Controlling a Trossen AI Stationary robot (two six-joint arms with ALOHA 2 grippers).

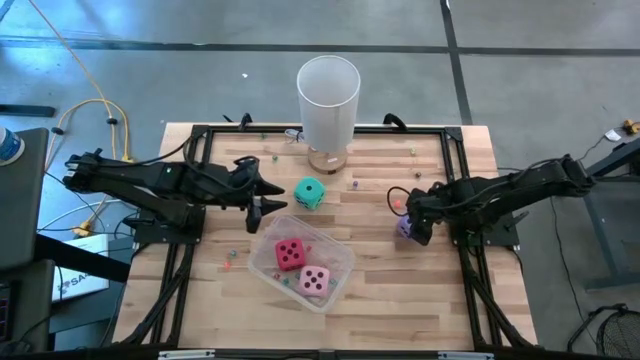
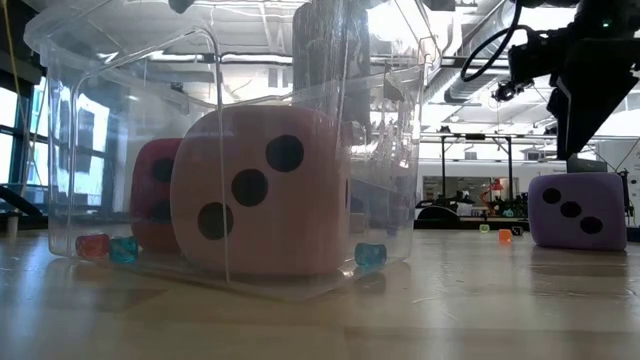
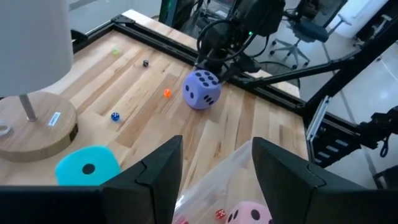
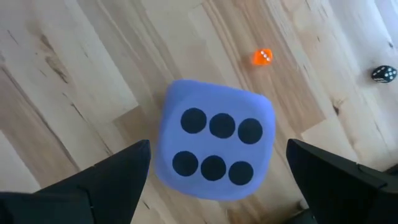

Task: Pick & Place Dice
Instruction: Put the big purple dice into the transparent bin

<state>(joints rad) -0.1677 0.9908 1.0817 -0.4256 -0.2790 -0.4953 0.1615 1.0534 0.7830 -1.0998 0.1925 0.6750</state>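
Our right gripper hangs above the purple die, fingers spread wide, the cube between them, untouched. Our left gripper, half-spread and empty, waits by the bin.

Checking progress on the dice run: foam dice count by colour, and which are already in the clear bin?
Red die: 1, in the clear bin
Pink die: 1, in the bin
Teal-green die: 1, on the table by the left gripper
Purple die: 1, on the table under the open right gripper
Total: 4 dice, 2 binned
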